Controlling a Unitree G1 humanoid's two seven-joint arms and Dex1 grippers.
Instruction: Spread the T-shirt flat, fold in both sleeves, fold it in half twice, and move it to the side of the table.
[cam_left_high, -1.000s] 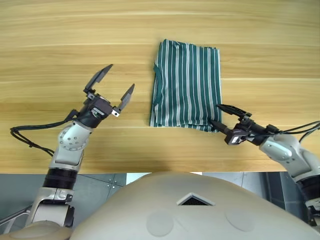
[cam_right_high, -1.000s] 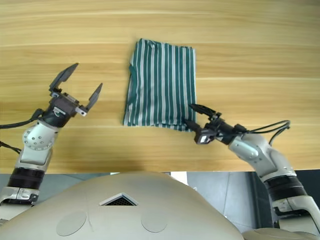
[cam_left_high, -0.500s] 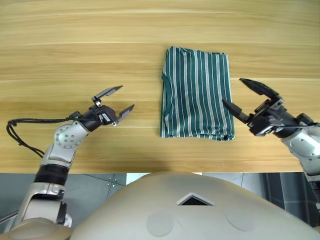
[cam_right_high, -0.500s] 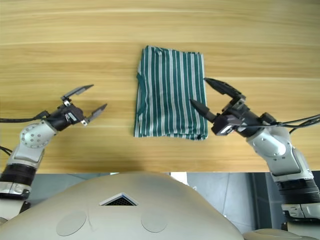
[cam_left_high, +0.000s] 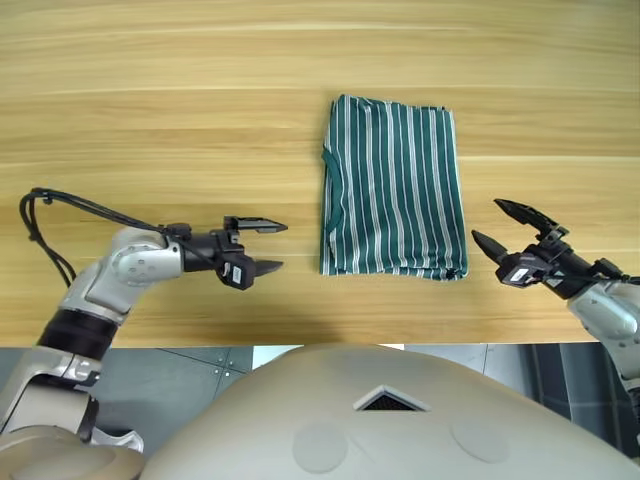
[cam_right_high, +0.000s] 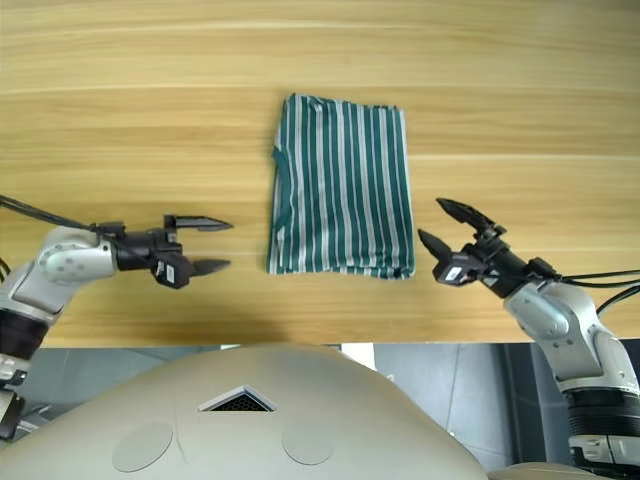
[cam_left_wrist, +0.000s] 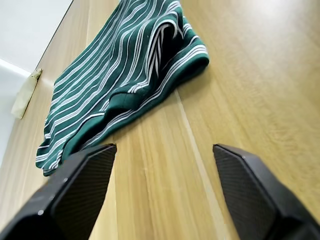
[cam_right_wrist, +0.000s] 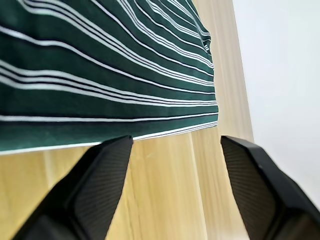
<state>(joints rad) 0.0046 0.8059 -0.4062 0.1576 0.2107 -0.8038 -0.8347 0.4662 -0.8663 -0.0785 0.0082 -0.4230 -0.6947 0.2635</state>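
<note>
Green striped T-shirt (cam_left_high: 393, 188), one, apparently folded.

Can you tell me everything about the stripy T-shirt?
The T-shirt is dark green cloth with thin white stripes. It is folded into a layered rectangle and lies flat on the wooden table. The left end effector and right end effector sit open on either side, not touching it.

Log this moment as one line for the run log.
T-shirt: folded rectangle, flat on table | left gripper: jaws open, empty, left of shirt | right gripper: jaws open, empty, right of shirt
</note>
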